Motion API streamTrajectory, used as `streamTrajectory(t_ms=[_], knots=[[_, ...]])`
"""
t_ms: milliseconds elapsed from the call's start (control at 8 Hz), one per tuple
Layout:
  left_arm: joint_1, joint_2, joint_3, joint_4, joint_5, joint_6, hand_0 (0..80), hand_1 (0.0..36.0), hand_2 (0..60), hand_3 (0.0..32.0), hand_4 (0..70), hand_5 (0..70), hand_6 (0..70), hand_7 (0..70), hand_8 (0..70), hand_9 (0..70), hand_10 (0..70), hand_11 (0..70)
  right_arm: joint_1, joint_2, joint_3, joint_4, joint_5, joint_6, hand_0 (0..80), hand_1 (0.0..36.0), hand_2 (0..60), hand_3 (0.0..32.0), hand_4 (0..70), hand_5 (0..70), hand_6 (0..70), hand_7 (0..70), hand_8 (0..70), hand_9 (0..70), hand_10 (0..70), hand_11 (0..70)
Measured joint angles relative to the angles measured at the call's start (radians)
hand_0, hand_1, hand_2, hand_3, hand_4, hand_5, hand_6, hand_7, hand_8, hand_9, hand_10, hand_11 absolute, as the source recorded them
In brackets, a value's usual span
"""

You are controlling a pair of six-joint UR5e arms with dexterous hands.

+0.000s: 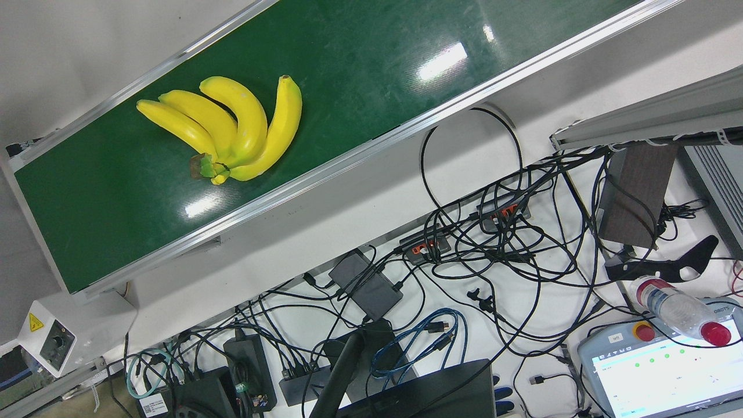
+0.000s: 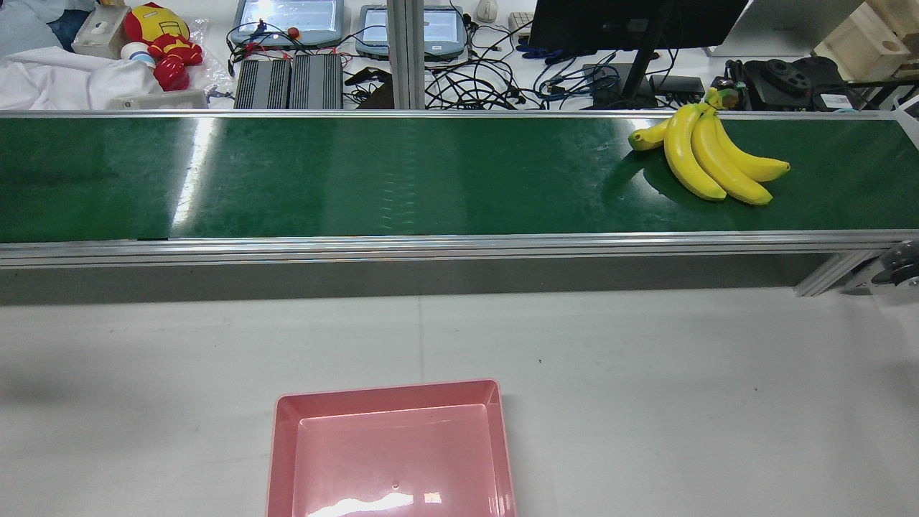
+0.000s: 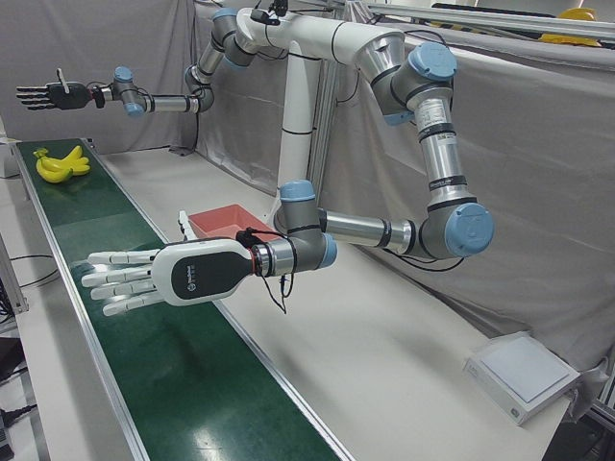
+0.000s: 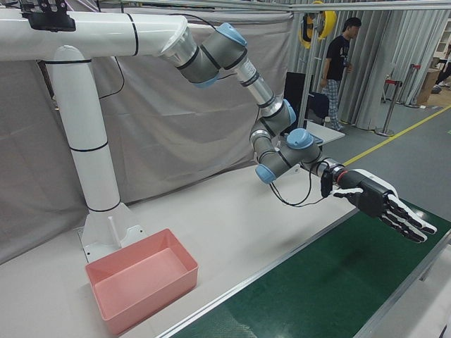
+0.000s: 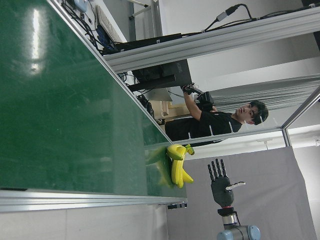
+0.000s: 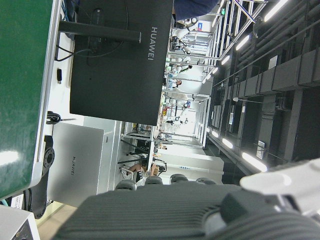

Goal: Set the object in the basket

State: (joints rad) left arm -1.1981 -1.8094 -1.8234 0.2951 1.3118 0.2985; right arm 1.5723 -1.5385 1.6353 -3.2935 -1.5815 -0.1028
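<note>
Bananas (image 2: 711, 161) lying on the green belt (image 2: 402, 172) near its right end in the rear view, touched by neither hand; pink basket (image 2: 391, 452) on the white table (image 2: 646, 373), well apart from them; left hand (image 3: 159, 277), white, flat above the belt, fingers spread, holding nothing; right hand (image 4: 384, 204), black, likewise outstretched, fingers apart, holding nothing.

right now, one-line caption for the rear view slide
Bunch of bananas lying on the green belt, far right, with the empty pink basket waiting on the table.
</note>
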Motion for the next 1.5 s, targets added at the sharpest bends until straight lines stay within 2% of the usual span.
streamTrajectory(t_ms=[625,1000,1375,1500], knots=[[0.001,0.017,0.001,-0.014,0.003,0.004,49.0,6.3,0.0,4.4,10.3,11.5,0.5,5.2,9.4,7.4,1.6,3.3,0.0,0.0,0.0,0.0,0.0,0.0,0.0,0.0,0.0,0.0,0.0,0.0,0.0,0.0,0.0,0.0,0.0,0.0],[0.001,0.018,-0.002,-0.013,0.006,0.004,47.9,5.1,0.0,6.4,8.5,11.8,0.3,5.1,9.6,7.7,1.5,3.1,0.0,0.0,0.0,0.0,0.0,0.0,0.0,0.0,0.0,0.0,0.0,0.0,0.0,0.0,0.0,0.0,0.0,0.0],[-0.001,0.016,-0.002,-0.013,0.006,0.001,48.1,5.6,0.0,4.6,9.7,12.4,0.7,5.2,9.2,7.9,1.9,3.6,0.0,0.0,0.0,0.0,0.0,0.0,0.0,0.0,0.0,0.0,0.0,0.0,0.0,0.0,0.0,0.0,0.0,0.0],[0.0,0.015,-0.002,-0.013,0.006,0.001,48.5,5.5,0.0,5.0,9.2,12.4,0.5,5.2,9.6,7.7,1.6,3.2,0.0,0.0,0.0,0.0,0.0,0.0,0.0,0.0,0.0,0.0,0.0,0.0,0.0,0.0,0.0,0.0,0.0,0.0]])
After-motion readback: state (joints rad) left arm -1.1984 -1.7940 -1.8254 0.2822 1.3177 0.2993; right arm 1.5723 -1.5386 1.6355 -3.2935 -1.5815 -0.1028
